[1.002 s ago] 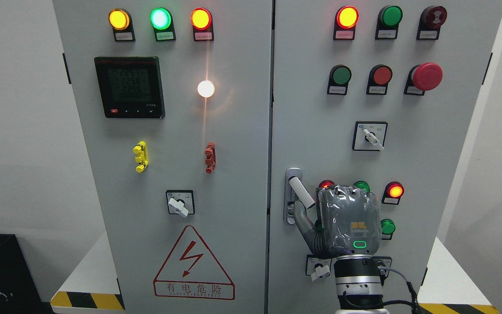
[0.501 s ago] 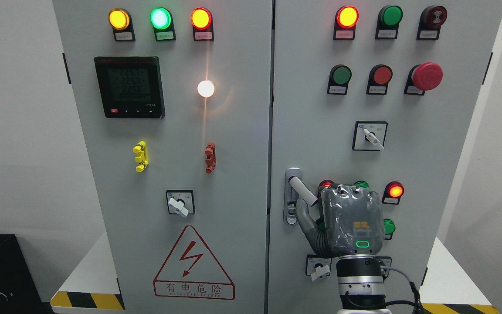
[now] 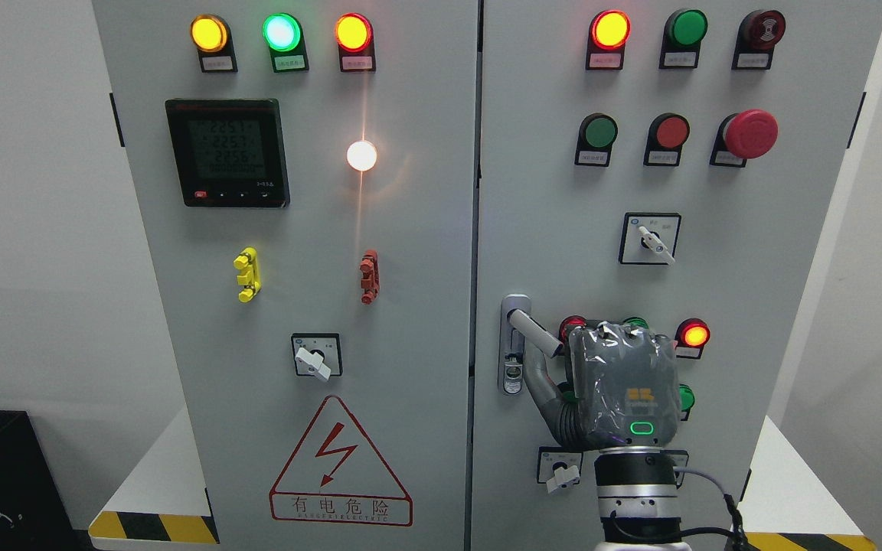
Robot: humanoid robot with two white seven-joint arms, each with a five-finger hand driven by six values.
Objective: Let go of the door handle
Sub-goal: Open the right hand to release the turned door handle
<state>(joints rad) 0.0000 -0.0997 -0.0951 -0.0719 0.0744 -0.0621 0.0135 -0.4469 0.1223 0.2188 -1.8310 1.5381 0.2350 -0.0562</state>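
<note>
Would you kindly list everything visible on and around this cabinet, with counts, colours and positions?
Cabinet doors: two, grey, closed.
Door handle: one, silver, right door's left edge, swung out.
Pilot lamps: three, yellow, green, red, upper left door.
White lamp: one, lit.
Meter: one, black.
Emergency stop: one, red, right door.
Rotary switches: three white knobs visible; one on the left door, two on the right.
Hazard sign: one, red triangle.
Right hand: grey, at the handle's tip; grip hidden.
</note>
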